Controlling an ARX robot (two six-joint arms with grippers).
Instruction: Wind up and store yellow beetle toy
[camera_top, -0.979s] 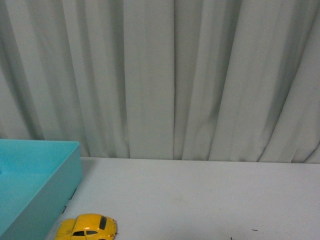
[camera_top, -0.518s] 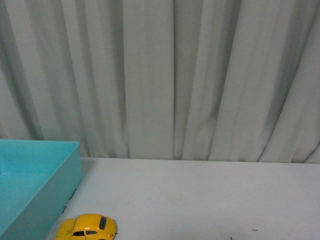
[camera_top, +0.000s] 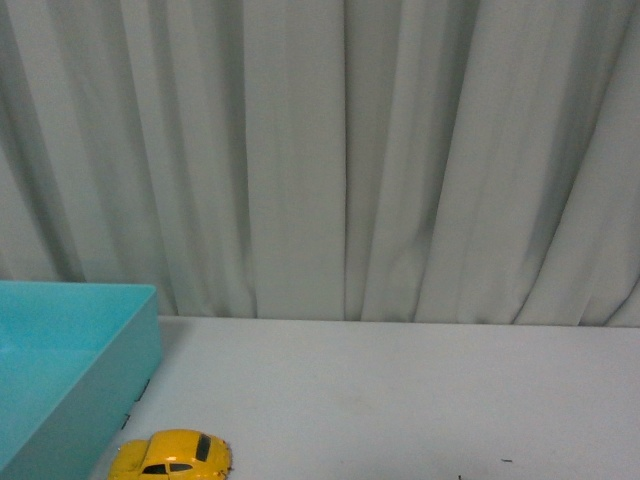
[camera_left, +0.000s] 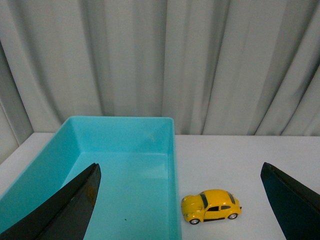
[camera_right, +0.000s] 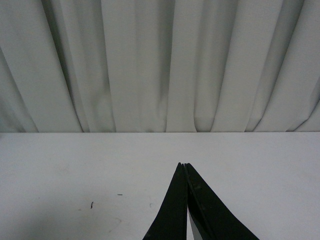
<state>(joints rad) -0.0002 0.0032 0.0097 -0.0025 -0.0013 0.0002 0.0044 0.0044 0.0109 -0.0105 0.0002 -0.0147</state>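
Looking for the yellow beetle toy (camera_left: 211, 206), operator? Where is it for you?

You find it on the white table (camera_top: 400, 390), at the near left, standing on its wheels and showing you its side. It is just beside the right wall of the turquoise box (camera_left: 172, 165), outside of it. In the left wrist view a thin strip of table shows between them. In the front view the lower edge cuts off its wheels.

And the box itself?

It is open on top and runs from near to far along the left side of the table. You see its blue floor and one small dark speck (camera_left: 125, 218) on it.

How is the left gripper (camera_left: 180, 169)?

Its two dark fingers (camera_left: 70, 210) are spread wide, one in front of the box, the other to the right of the toy. It is nearer than the toy and apart from it.

And the right gripper (camera_right: 184, 165)?

Its fingers (camera_right: 200, 210) are pressed together into one point. It hangs over the table, and you can notice some tiny dark specks (camera_right: 92, 204) on the surface to its left.

What is behind?

A pale pleated curtain (camera_top: 350, 150) closes the far side of the table from left to right.
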